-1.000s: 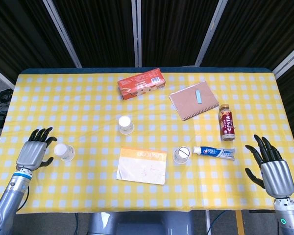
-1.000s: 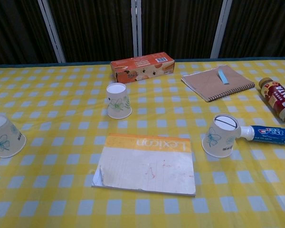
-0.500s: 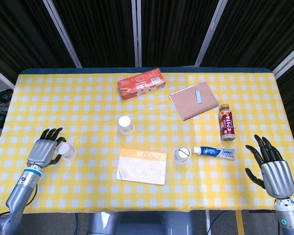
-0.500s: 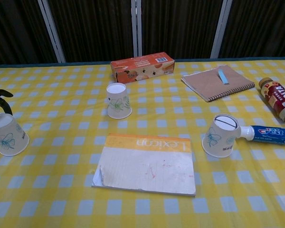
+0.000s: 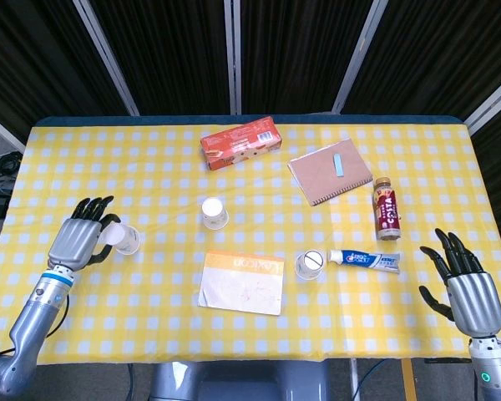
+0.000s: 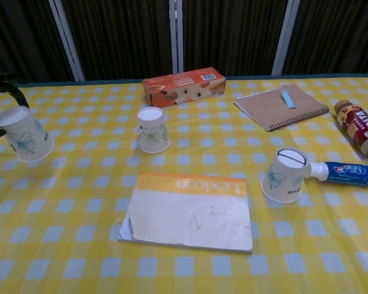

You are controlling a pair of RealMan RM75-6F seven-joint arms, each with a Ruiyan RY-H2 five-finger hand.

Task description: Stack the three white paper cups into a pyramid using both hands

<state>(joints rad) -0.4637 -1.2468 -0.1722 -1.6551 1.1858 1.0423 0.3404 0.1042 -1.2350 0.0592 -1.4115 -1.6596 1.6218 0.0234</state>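
While left hand (image 5: 78, 243) fingers (image 5: 97, 206) grip tilted paper cup (image 6: 24, 135) above table, right hand (image 5: 465, 288) spread, empty.

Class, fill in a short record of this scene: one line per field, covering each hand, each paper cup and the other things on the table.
left hand: grips a cup, lifted and tilted
right hand: fingers spread, holds nothing
held cup: off the tablecloth
middle cup: upside down, in front of the orange box
right cup: upside down, touching the toothpaste tube
notepad: flat, between the cups
notebook: beside the bottle
pyramid: not yet started
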